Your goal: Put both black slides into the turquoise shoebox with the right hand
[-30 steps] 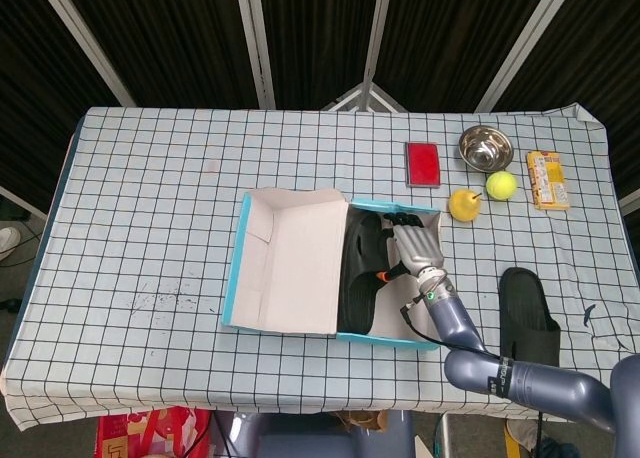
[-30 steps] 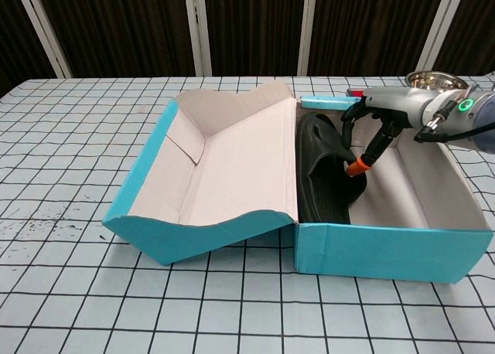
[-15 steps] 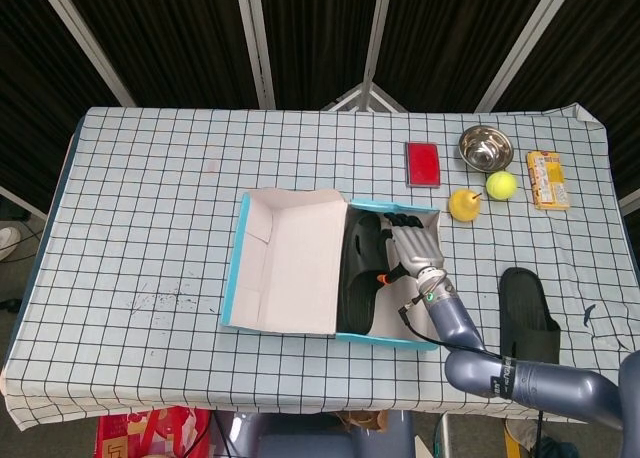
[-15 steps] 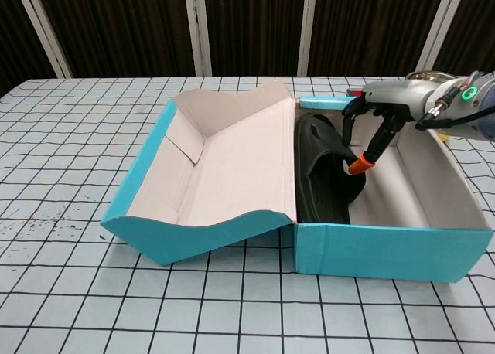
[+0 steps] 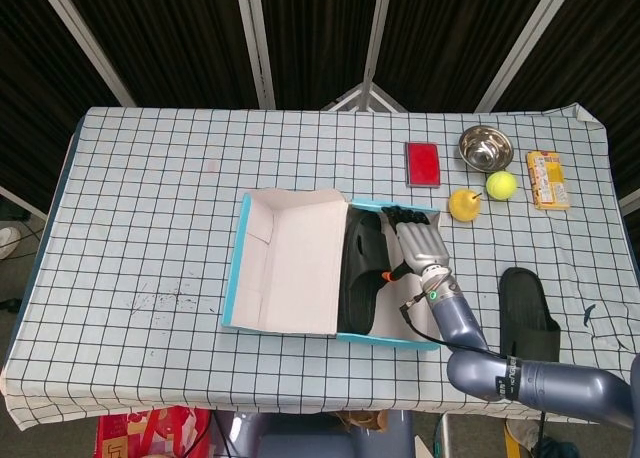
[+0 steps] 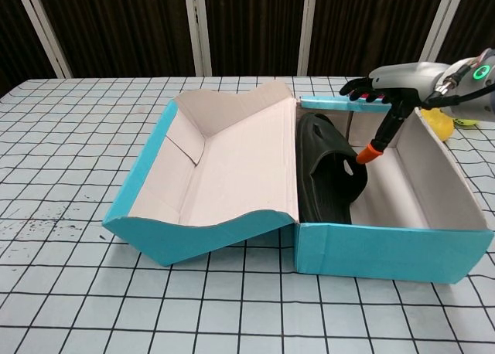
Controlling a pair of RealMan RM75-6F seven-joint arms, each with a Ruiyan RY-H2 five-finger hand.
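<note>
On the table [image 5: 150,198], on its blue-and-white checked cloth, the turquoise shoebox [image 5: 300,330] [image 6: 371,250] sits open with its lid folded back to the left, pale cardboard showing inside. No brand or printing can be read on the box from either view. One black slide [image 5: 360,273] [image 6: 329,172] lies inside the box, along its left side next to the hinge of the lid. Just right of it, the right robot hand [image 5: 418,242] [image 6: 387,82] hovers over the box's interior with its dark fingers [image 6: 357,87] stretched out and apart, holding nothing; an orange-tipped thumb [image 6: 370,152] points down toward the slide, and I cannot tell whether it touches. Beyond the box, toward the far edge of the table, a flat red object [image 5: 423,164] lies by itself, its face showing no legible text. Right of that are a yellow pear-shaped object [image 5: 463,204], a steel bowl [image 5: 485,148] and a tennis ball [image 5: 501,184], the ball just in front of the bowl. The second black slide [image 5: 528,313] lies on the cloth well apart from the box, off to the right of the arm. At the far right, a yellow packet [image 5: 547,179] carries printing too small to read.
</note>
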